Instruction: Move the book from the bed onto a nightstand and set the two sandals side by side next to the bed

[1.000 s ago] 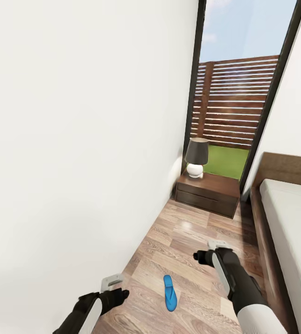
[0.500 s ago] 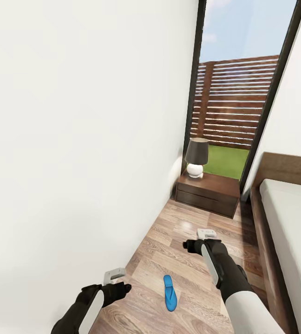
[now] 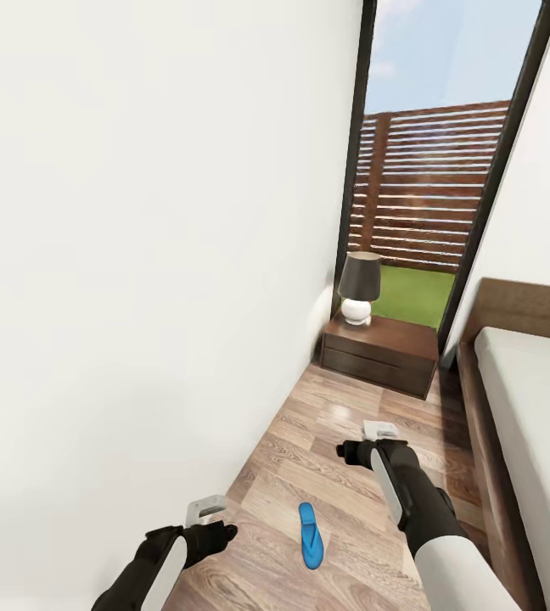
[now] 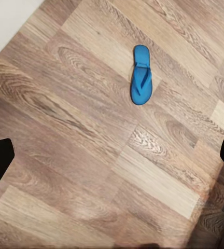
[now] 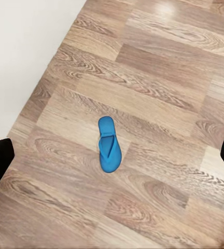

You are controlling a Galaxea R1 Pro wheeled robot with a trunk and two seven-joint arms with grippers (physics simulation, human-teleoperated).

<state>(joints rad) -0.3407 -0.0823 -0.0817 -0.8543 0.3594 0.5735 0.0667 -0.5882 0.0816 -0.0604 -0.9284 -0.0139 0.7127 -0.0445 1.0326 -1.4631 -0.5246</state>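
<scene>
One bright blue sandal (image 3: 311, 535) lies flat on the wood floor between the white wall and the bed (image 3: 533, 406). It also lies below both wrist cameras: sandal (image 4: 141, 81), sandal (image 5: 108, 151). My left gripper (image 3: 221, 533) hovers left of it, near the wall, open with nothing held. My right gripper (image 3: 350, 450) hangs above the floor just beyond the sandal, open and empty too. The nightstand (image 3: 380, 350) stands at the far end beside the headboard. The book is out of view.
A dark-shaded lamp (image 3: 359, 288) sits on the nightstand. A tall glass door (image 3: 428, 187) behind it looks onto a fence and grass. The white wall (image 3: 139, 297) closes the left side, and the bed frame (image 3: 479, 441) lines the right of the narrow floor strip.
My right arm has swung left and a little farther along the floor strip, toward the space above the sandal. The left gripper shifted only slightly. The sandal has not moved.
</scene>
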